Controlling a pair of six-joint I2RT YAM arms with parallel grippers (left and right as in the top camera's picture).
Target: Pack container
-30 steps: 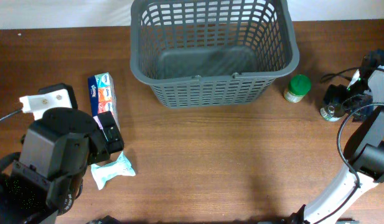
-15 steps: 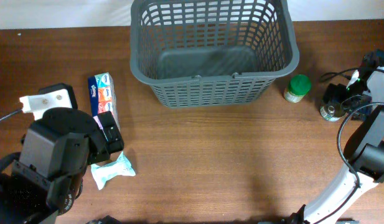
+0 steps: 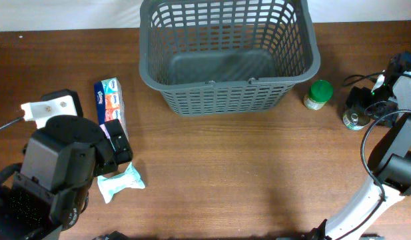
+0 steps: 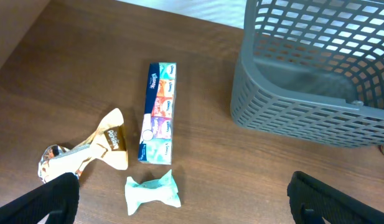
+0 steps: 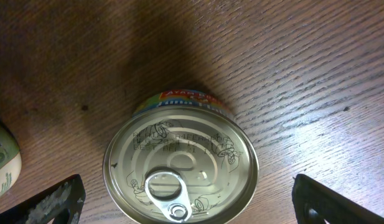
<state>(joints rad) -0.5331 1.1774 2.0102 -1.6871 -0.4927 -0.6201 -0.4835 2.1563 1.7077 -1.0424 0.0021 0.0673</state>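
Container (image 3: 218, 99), dark grey lattice basket, sits upright at far centre of the wooden table (image 3: 225, 173), solid bottom showing through the open top. Far left, near side: left gripper (image 4: 185, 204) hangs above the table, jaws spread wide, nothing between them, one fingertip at each bottom corner of its wrist view. Crumpled gold-and-brown wrapper (image 4: 86, 152) lies leftmost in that view; overhead it is hidden under the arm. Just right of it, long tissue pack (image 3: 110, 100) lies flat, long axis running near to far, well left of the container. Teal twisted packet (image 3: 120, 182) lies by the pack's near end, slightly apart. Right of the container, green-lidded jar (image 3: 318, 94) stands upright just beside the basket's near right corner, contact cannot tell. Further right, silver tin can (image 5: 180, 165) stands upright, pull tab up, near the right table edge. Right gripper (image 5: 192, 202) sits over the can, jaws wide, one fingertip each side, clear of it
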